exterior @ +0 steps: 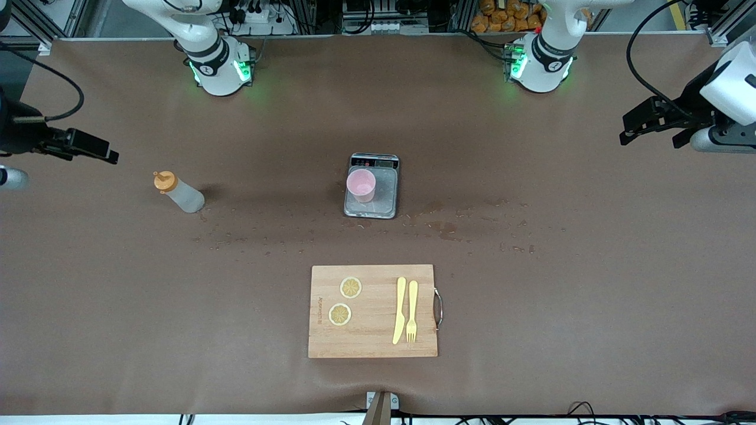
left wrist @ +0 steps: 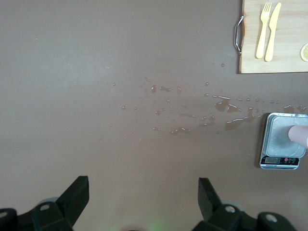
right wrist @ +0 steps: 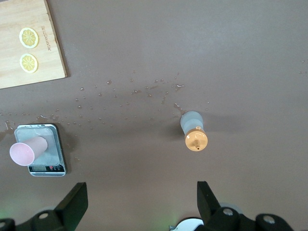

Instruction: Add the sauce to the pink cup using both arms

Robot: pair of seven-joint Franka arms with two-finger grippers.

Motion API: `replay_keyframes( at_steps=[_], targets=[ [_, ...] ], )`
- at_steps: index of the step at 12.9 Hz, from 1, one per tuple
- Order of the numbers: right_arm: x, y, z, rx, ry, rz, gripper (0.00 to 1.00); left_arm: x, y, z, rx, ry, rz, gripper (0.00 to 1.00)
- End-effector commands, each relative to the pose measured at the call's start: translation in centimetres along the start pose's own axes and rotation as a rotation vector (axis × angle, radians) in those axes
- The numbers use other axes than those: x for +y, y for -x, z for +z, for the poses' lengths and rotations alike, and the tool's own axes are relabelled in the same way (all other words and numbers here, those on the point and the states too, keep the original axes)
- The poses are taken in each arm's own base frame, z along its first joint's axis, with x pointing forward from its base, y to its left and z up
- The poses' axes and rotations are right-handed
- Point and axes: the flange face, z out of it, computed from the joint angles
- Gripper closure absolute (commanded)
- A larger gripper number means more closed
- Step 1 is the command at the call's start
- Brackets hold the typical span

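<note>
The pink cup (exterior: 361, 184) stands on the grey scale tray (exterior: 378, 206) at the table's middle; it also shows in the right wrist view (right wrist: 28, 150) and at the edge of the left wrist view (left wrist: 301, 134). The sauce bottle (exterior: 180, 193) with its orange cap stands upright toward the right arm's end of the table and shows in the right wrist view (right wrist: 193, 129). My right gripper (exterior: 97, 149) (right wrist: 142, 190) is open and empty, up over the table's edge at the right arm's end. My left gripper (exterior: 626, 131) (left wrist: 143, 185) is open and empty, up over the left arm's end.
A wooden cutting board (exterior: 372, 339) lies nearer to the front camera than the scale, with two lemon slices (exterior: 351, 287), a yellow knife (exterior: 400, 310) and a yellow fork (exterior: 411, 310) on it. Spilled drops (exterior: 443, 227) are scattered on the brown mat between scale and board.
</note>
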Motion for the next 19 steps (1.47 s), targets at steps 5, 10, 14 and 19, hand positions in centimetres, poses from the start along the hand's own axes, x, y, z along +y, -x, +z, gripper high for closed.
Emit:
replay_keyframes(
  at_steps=[5,10,14,19],
  targets=[
    [1.0,1.0,-0.2,0.081,0.039,-0.018,0.0,1.7,0.5,-0.8,0.015,-0.007,0.028,0.0],
    [0.7,0.5,-0.8,0.142,0.084,-0.15,0.0,1.3,0.7,-1.1,0.012,-0.006,0.03,0.0],
    [0.9,0.1,-1.1,0.183,0.087,-0.171,0.0,0.8,0.7,-1.8,0.03,-0.06,0.047,0.0],
    [1.2,-0.1,-1.1,0.186,0.111,-0.169,0.0,1.3,0.7,-1.9,0.034,-0.09,0.09,0.0]
  ],
)
